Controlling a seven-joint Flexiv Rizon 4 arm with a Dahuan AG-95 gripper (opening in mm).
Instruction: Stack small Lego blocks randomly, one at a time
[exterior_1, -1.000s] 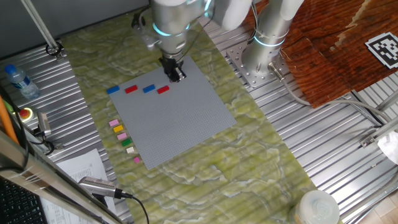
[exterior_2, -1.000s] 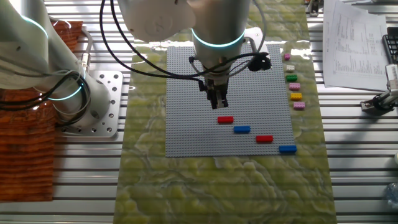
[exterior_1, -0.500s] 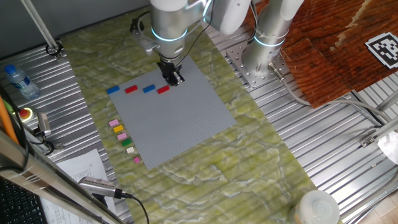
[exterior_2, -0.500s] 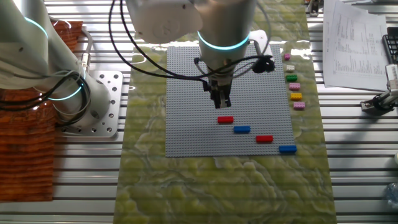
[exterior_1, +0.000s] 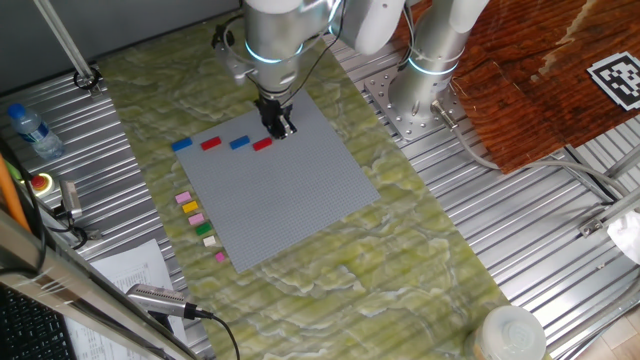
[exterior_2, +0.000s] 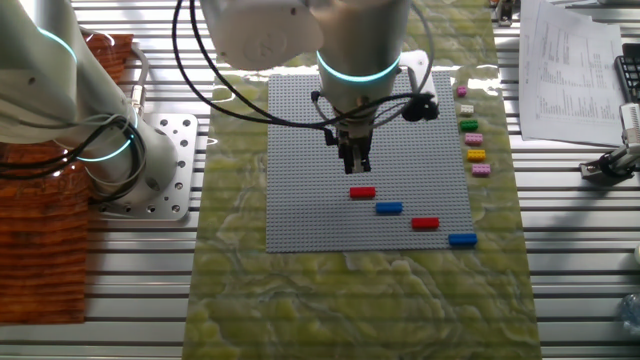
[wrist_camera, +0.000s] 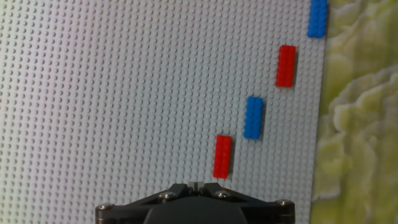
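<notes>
Four small Lego blocks lie in a row on the grey baseplate (exterior_1: 290, 200): a red one (exterior_1: 262, 145), a blue one (exterior_1: 239, 143), a red one (exterior_1: 210, 143) and a blue one (exterior_1: 181, 145). The other fixed view shows them too, with the nearest red block (exterior_2: 362, 193) and a blue one (exterior_2: 388, 208). My gripper (exterior_1: 283, 128) hovers just beside the nearest red block (wrist_camera: 222, 156), fingers pressed together with nothing between them. In the hand view the gripper (wrist_camera: 196, 185) sits at the bottom edge. Several pink, yellow, green and cream blocks (exterior_1: 196, 218) lie in a line off the baseplate.
The robot's base (exterior_1: 425, 95) stands on a metal plate behind the baseplate. A water bottle (exterior_1: 30, 130), papers (exterior_2: 570, 70) and a microphone (exterior_1: 165, 300) lie beyond the green mat. A brown cloth (exterior_1: 540, 70) covers the far corner.
My gripper has shifted slightly toward the nearest red block over the last second. The blocks have not moved.
</notes>
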